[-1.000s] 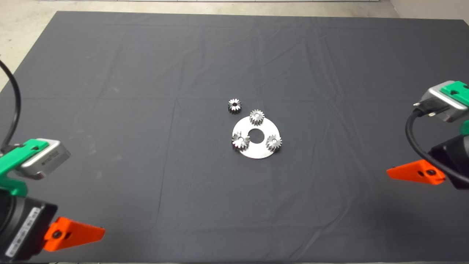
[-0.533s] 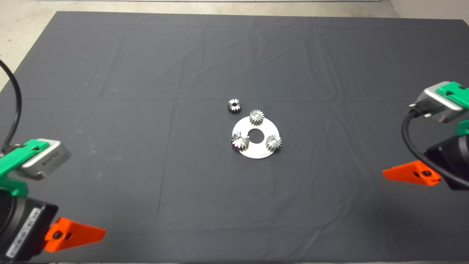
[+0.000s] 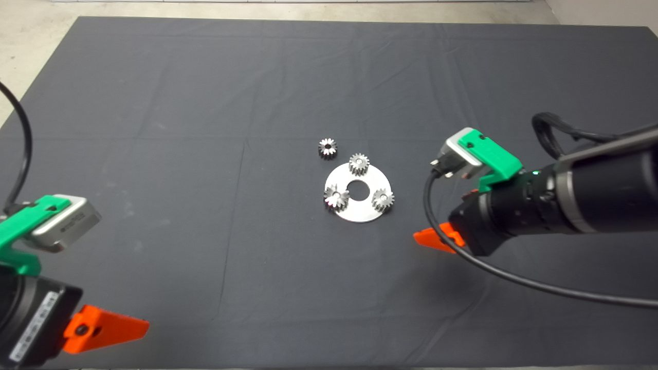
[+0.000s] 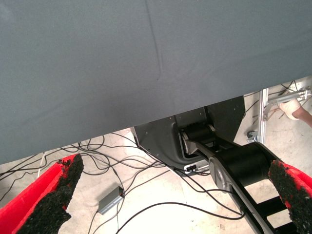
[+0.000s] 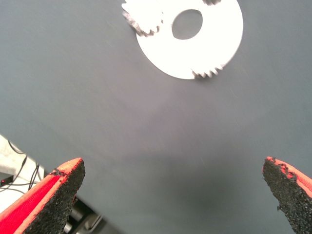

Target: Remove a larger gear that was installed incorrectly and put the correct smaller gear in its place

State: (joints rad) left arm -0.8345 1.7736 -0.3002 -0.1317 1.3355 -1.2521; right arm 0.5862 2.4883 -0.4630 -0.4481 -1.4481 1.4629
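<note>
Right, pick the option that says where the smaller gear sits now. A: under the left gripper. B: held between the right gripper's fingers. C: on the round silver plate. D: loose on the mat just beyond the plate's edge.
D: the smaller gear lies alone on the dark mat, just off the rim of the round silver plate, while three other gears sit on the plate, and the open right gripper holds nothing.

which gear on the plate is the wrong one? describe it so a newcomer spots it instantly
Find the round silver plate with a centre hole, mid-mat. Three gears sit on it; the larger gear is the one on the plate's left edge, nearest the parked left tool. Unlike the two finer-toothed grey gears, it is brighter with broad, flared, pointed teeth.
</note>
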